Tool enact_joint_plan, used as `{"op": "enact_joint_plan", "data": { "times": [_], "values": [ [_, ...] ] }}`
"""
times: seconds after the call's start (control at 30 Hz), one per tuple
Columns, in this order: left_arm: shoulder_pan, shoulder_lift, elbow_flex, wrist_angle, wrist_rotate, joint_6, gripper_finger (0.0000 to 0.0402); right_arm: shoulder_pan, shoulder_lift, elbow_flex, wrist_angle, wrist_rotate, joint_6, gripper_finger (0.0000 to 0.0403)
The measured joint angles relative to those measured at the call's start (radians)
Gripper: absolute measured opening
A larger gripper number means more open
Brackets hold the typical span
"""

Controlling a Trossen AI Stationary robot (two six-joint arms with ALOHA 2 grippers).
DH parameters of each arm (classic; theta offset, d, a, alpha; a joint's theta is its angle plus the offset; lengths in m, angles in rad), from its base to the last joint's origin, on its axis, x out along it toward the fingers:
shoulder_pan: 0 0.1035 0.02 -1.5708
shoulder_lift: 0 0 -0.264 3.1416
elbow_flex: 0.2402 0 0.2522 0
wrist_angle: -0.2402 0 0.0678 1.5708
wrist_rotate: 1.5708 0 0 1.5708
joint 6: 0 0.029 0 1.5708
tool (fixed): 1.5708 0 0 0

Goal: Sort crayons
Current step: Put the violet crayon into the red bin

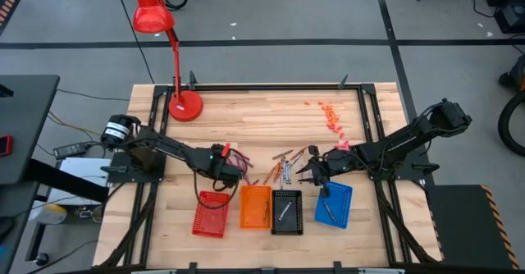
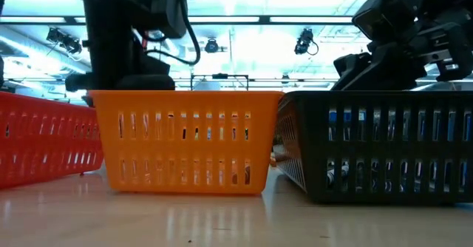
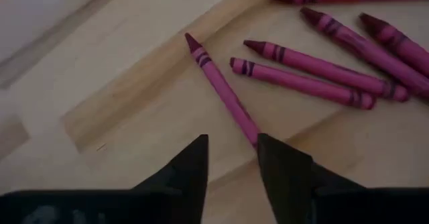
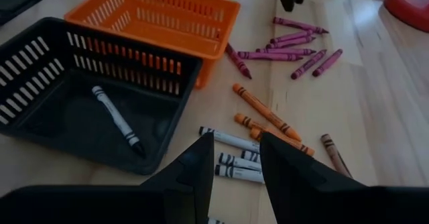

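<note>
Maroon crayons (image 3: 308,83) lie loose on the wood table (image 3: 134,96) just ahead of left gripper (image 3: 232,158); nearest one (image 3: 221,90) runs slantwise w/ its rear end touching one fingertip, jaws parted a bit, nothing held. Right gripper (image 4: 236,153) hovers over white & orange crayons (image 4: 265,113) beside black tray (image 4: 40,103), which holds 1 white crayon (image 4: 117,120); jaws slightly apart, empty.

A pale wooden plank bench (image 1: 271,126) with a black metal frame stands on a grey floor (image 1: 271,11) crossed by dark tape lines. A glossy red desk lamp (image 1: 168,44) rises from the bench's far left corner. Bright ceiling strip lights (image 2: 244,18) glow across the room behind.
</note>
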Motion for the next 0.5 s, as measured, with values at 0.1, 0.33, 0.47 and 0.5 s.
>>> {"op": "enact_joint_plan", "data": {
  "times": [0.1,0.33,0.47,0.5],
  "values": [
    [0.025,0.0,-0.029,0.043,0.015,0.001,0.0182,0.011,0.0,0.0,0.0,0.0,0.007,0.0125],
    [0.067,0.0,-0.069,0.092,0.021,0.009,0.0214,0.023,0.0,0.0,0.004,0.0,0.007,0.0125],
    [0.082,-0.002,-0.1,0.123,0.033,0.008,0.0205,0.023,0.0,0.0,0.014,0.0,0.007,0.0125],
    [0.083,-0.002,-0.105,0.132,0.033,0.008,0.0201,0.023,0.0,0.0,0.016,0.0,0.007,0.0125]
  ]
}}
